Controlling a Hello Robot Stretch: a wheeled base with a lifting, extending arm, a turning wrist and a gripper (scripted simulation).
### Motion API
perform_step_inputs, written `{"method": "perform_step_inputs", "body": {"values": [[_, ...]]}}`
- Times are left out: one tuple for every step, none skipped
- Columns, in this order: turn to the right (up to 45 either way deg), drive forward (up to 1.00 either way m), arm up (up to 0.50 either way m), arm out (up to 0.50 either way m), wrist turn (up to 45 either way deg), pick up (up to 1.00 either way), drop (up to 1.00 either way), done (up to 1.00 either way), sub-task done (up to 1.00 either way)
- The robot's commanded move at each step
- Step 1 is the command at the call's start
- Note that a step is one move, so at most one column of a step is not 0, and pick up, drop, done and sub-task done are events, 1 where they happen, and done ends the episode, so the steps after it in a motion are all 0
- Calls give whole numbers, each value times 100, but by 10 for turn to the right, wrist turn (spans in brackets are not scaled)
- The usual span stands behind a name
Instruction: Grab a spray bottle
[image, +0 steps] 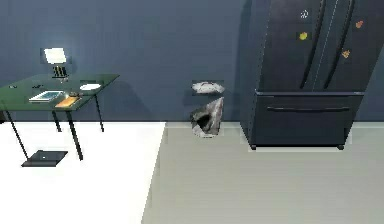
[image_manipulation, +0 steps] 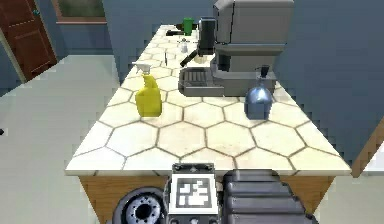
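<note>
Ahead stands the tall dark double-door fridge (image: 305, 70) with small coloured magnets, flush against the deep blue wall. Out to the arm's side stretches a long counter topped in cream hexagon tiles (image_manipulation: 200, 135), and beyond its left end there is a reddish-brown panelled door (image_manipulation: 30, 40). In the forward view's left sits a green glass-topped table on thin black legs (image: 20, 97), with papers and a white plate on it. On the counter's right half rises a boxy grey coffee machine (image_manipulation: 240, 40). Between table and fridge, a small bin with a crumpled liner (image: 207, 108) stands at the wall. Now the target: a yellow spray bottle with a pale head (image_manipulation: 148, 98) stands upright left of the counter's middle, well apart from a rounded blue-grey bottle with a dark neck (image_manipulation: 260, 100) in front of the machine. At the bottom edge, the dark gripper (image_manipulation: 145, 207) sits beside a white marker square (image_manipulation: 197, 192); I cannot tell how its jaws stand or whether it holds anything.
</note>
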Motion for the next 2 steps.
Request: {"method": "perform_step_inputs", "body": {"values": [[0, 0, 0, 46, 0, 0, 0, 0, 0], [0, 0, 0, 0, 450, 0, 0, 0, 0]]}}
